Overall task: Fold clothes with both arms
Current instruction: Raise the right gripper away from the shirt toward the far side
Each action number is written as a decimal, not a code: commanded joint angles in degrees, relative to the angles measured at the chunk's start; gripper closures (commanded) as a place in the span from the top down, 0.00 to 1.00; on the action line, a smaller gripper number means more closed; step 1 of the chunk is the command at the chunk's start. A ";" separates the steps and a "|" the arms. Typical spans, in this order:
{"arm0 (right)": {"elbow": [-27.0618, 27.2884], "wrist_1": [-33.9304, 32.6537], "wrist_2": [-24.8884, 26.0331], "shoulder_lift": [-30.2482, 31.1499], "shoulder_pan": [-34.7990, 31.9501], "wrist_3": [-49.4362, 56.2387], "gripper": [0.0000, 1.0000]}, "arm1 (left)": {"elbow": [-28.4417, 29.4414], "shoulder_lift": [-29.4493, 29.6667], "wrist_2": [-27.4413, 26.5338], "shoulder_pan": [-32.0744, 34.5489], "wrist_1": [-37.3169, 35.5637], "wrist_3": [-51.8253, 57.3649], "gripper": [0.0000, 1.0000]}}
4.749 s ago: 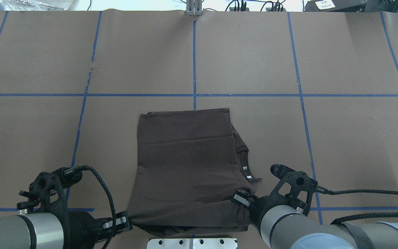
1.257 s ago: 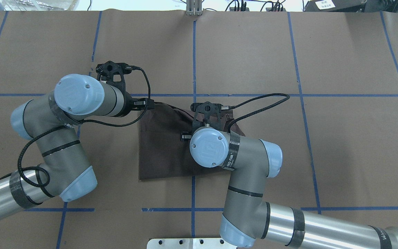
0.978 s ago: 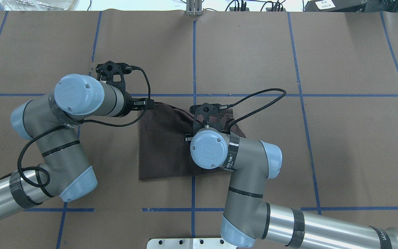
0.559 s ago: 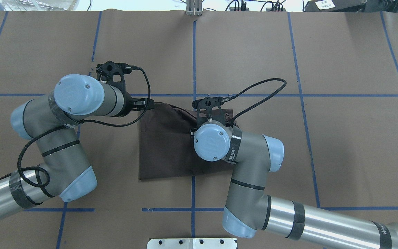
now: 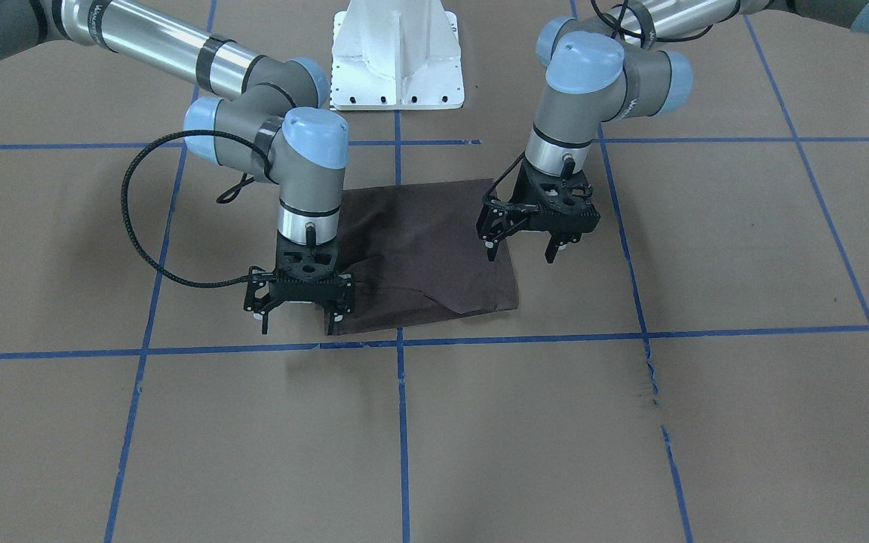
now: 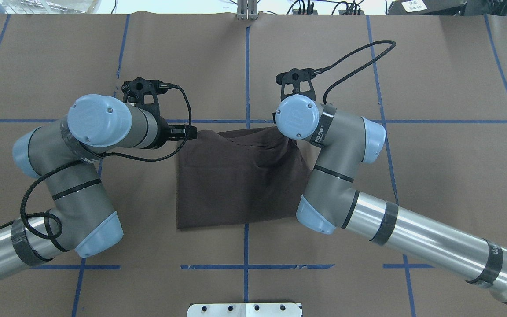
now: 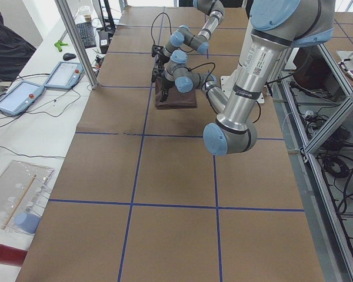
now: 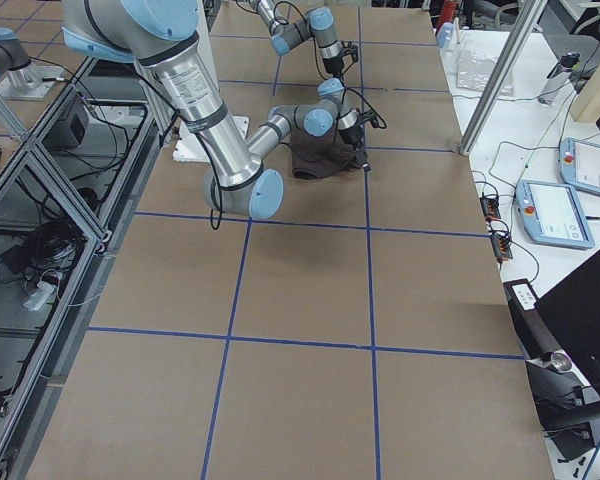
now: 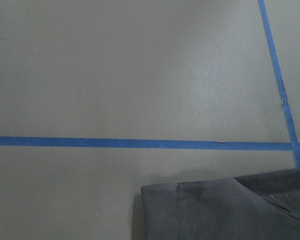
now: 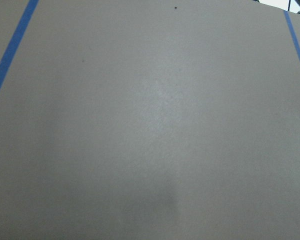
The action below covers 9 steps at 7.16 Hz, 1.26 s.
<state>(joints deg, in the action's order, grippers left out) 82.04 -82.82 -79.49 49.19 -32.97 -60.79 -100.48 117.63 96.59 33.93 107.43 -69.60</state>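
Right end effector [image 5: 303, 315]: swung out from over the middle of the T-shirt [image 6: 236, 185] to its far right corner within the last second. Now spread wide and gripping nothing, one finger right at the cloth's edge, the other over bare paper. Reads as a let-go after laying that corner down.
Left end effector [image 5: 520, 258]: parked at the far left corner, same spot as a second ago. Spread wide too, empty, apparently raised off the cloth, one finger over fabric and one beyond it. Probably opened there to drop its corner level with the other.
T-shirt: dark brown, lying flat between the two end effectors as a compact rectangle, far edge just short of a blue tape line [image 6: 218, 120]. Some wrinkles and a raised ridge toward the far right. Collar and labels out of sight, presumably tucked inside.
Arms: left arm [image 6: 77, 193] doubled back on itself beside the shirt, right arm [image 6: 412, 237] reaching long across from its side. Wrists tilted well off straight down, which keeps elbows and cables off the fold.
Table [image 6: 456, 185]: brown paper with a blue grid, shirt sitting across the centre line out in front of the white base pedestal [image 5: 397, 53].
Stage: judged a fold just laid. Next call likely a move down to the cloth's far corners again.
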 commanded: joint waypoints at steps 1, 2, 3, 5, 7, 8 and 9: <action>-1.27 4.31 -8.52 -0.40 -4.10 -0.47 1.00 | -0.07 -0.03 0.00 -0.17 -0.02 -0.36 1.00; -0.74 4.94 -14.93 -0.41 -6.38 -0.47 1.00 | 0.54 0.14 0.00 -0.52 0.06 -1.14 1.00; 0.05 4.95 -21.78 -0.49 -9.18 -0.30 1.00 | 2.11 0.40 0.00 -0.70 1.80 -1.50 1.00; 1.90 4.86 -24.75 0.29 -10.71 0.32 1.00 | 6.85 0.76 -0.09 -0.70 7.77 -8.24 0.68; 1.99 4.95 -24.66 0.82 -10.71 0.32 1.00 | 8.62 1.02 -0.26 -0.88 8.32 -11.06 0.44; 1.99 4.95 -24.49 1.17 -10.71 0.32 1.00 | 9.41 1.46 -0.26 -0.97 8.41 -11.60 0.44; 1.99 4.95 -24.48 1.26 -10.71 0.41 1.00 | 10.03 1.46 -0.35 -1.05 8.85 -11.52 0.44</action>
<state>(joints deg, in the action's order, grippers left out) 84.00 -77.88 -104.03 50.20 -43.66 -60.45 -91.36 118.91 96.32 32.99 115.84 -80.69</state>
